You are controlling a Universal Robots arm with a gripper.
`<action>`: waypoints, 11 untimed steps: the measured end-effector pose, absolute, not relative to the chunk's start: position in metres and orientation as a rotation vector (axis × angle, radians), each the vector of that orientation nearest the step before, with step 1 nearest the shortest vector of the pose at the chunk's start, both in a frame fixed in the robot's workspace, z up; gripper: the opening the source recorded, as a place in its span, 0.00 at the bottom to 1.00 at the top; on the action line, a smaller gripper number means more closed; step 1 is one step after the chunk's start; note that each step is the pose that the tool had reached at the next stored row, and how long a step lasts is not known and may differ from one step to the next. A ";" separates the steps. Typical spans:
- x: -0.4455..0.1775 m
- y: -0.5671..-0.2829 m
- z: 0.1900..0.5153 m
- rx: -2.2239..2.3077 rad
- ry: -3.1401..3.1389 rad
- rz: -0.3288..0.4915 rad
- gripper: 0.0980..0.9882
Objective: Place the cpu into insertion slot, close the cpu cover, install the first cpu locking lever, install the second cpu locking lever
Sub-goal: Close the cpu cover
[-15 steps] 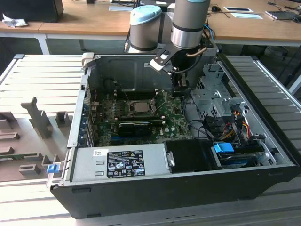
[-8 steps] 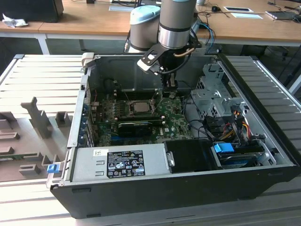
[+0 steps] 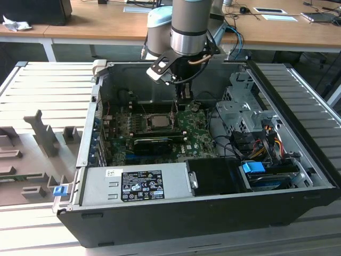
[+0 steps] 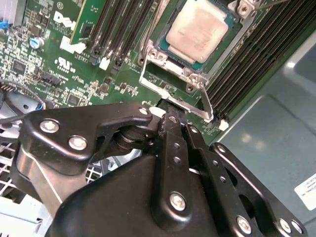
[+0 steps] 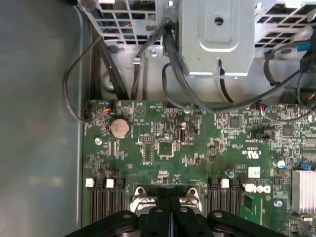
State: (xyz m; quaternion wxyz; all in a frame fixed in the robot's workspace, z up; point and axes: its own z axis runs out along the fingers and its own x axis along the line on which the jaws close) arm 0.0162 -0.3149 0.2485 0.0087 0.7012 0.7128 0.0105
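Arm (image 3: 189, 21) vertical in the exterior view, grey wrist (image 3: 187, 40) straight up-down, gripper (image 3: 184, 96) hanging below it, tips pointing down. Black linkage gripper seen in both wrist views, fingers (image 5: 162, 210) side by side and pressed together, no gap between them. Linkage arms folded inward toward the tips. Nothing is pinched.

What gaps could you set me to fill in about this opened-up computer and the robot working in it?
1. The circuit board beneath the pincer is coloured ___.
2. The cpu is not in the pincer; it lies in its insertion ___.
3. The pincer is ___, not open.
4. In the exterior view, the arm reaches down into an open computer ___.

Missing words: green; slot; shut; case.
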 end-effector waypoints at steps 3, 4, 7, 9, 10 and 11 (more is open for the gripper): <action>0.015 -0.315 0.248 2.191 2.227 0.033 0.01; 0.014 -0.315 0.248 2.191 2.227 0.033 0.01; 0.011 -0.315 0.248 2.192 2.228 0.035 0.01; 0.006 -0.315 0.248 2.192 2.228 0.034 0.01; 0.004 -0.315 0.248 2.192 2.228 0.034 0.01; 0.003 -0.315 0.247 2.192 2.228 0.035 0.01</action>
